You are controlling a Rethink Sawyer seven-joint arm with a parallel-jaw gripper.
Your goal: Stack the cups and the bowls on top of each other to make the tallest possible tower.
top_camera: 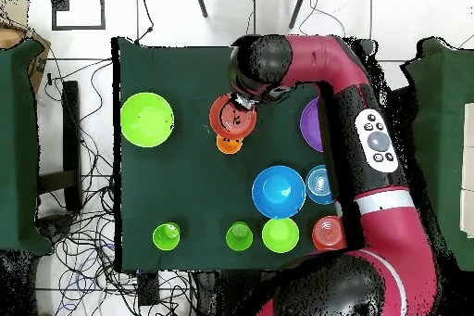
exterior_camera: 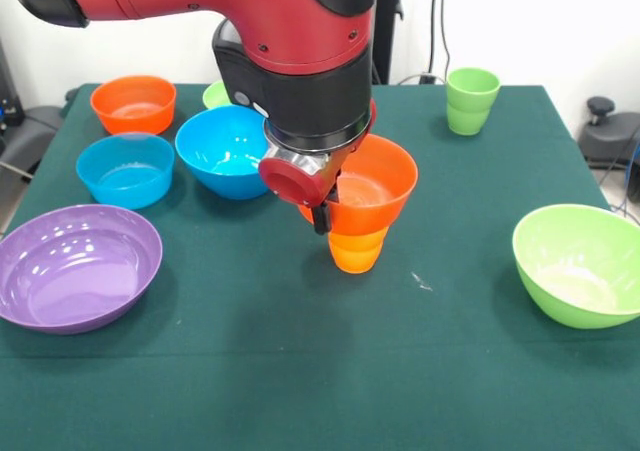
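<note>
The table (exterior_camera: 300, 371) wears a dark green cloth. Behind it, at 12 o'clock in the front view, stands a white wall (exterior_camera: 520, 21) with black cables (exterior_camera: 440, 21) hanging down. From overhead, the floor (top_camera: 83, 229) is pale tile strewn with tangled cables (top_camera: 93, 247) toward 8 o'clock.

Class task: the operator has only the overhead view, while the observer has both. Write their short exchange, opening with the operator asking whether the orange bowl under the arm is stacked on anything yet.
Operator: Is the orange bowl under the arm stacked on anything?
Observer: No. The gripper holds the orange bowl in the air, beside an orange cup.
Operator: The arm covers most of the purple bowl. Is anything in it?
Observer: No. The purple bowl is empty, and it stands alone.
</note>
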